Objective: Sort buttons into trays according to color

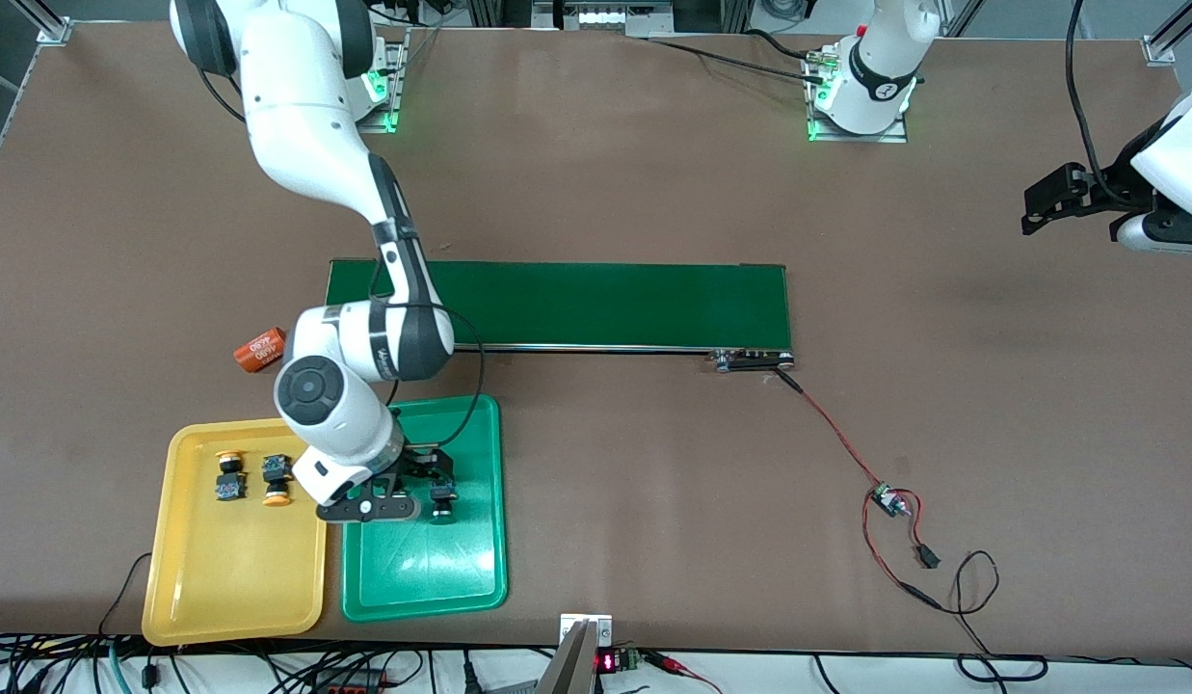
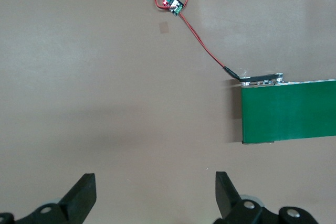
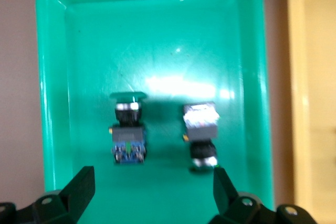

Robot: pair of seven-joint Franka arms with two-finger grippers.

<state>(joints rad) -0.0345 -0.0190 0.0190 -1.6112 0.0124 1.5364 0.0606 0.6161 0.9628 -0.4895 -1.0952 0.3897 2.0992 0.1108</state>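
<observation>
Two green buttons (image 3: pixel 127 129) (image 3: pixel 200 135) lie side by side in the green tray (image 3: pixel 157 40), apart from each other. My right gripper (image 3: pixel 152 184) hangs open well above the tray floor beside them, with nothing between its fingers. In the front view it (image 1: pixel 408 472) covers part of the green tray (image 1: pixel 432 569), and one green button (image 1: pixel 442 499) shows beside it. Two yellow-orange buttons (image 1: pixel 230 474) (image 1: pixel 277 480) lie in the yellow tray (image 1: pixel 229 578). My left gripper (image 2: pixel 155 187) waits open over bare table at the left arm's end (image 1: pixel 1044 204).
An orange cylinder marked 4680 (image 1: pixel 260 349) lies on the table by the conveyor's end at the right arm's side. The long dark-green conveyor belt (image 1: pixel 557 304) crosses the middle. Red and black wires with a small circuit board (image 1: pixel 889 501) trail from its other end.
</observation>
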